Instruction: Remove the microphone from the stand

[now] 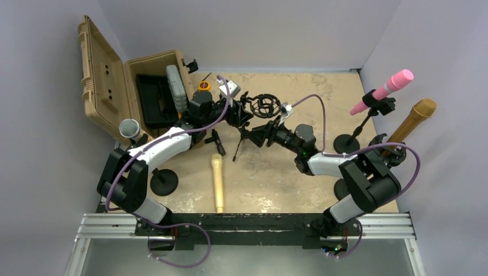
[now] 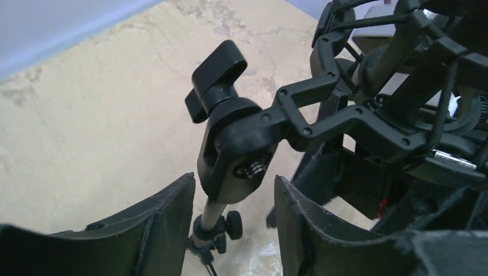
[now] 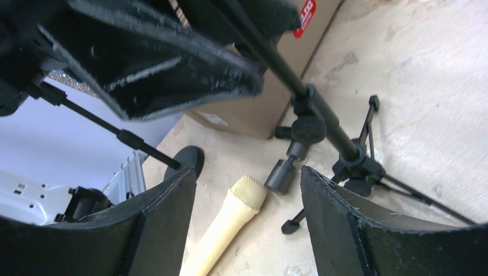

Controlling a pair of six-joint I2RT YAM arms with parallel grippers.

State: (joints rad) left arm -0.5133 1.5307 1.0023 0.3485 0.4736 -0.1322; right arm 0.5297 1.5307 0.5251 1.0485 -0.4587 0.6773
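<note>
Left end effector [image 2: 234, 181] sits open astride the stand's swivel joint [image 2: 239, 138]; a releasing step, I'd say, and next it must move clear.

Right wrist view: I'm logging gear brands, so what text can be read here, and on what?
Red sticker on the brown box: white letters, tilted and cut by the frame edge, not legible.
Pale label low on the same box: too blurred to read.
Nothing else shows text.

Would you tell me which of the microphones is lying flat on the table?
The cream microphone, flat on the table. The pink microphone, the gold microphone and the silver-headed microphone sit up on stands.
</note>
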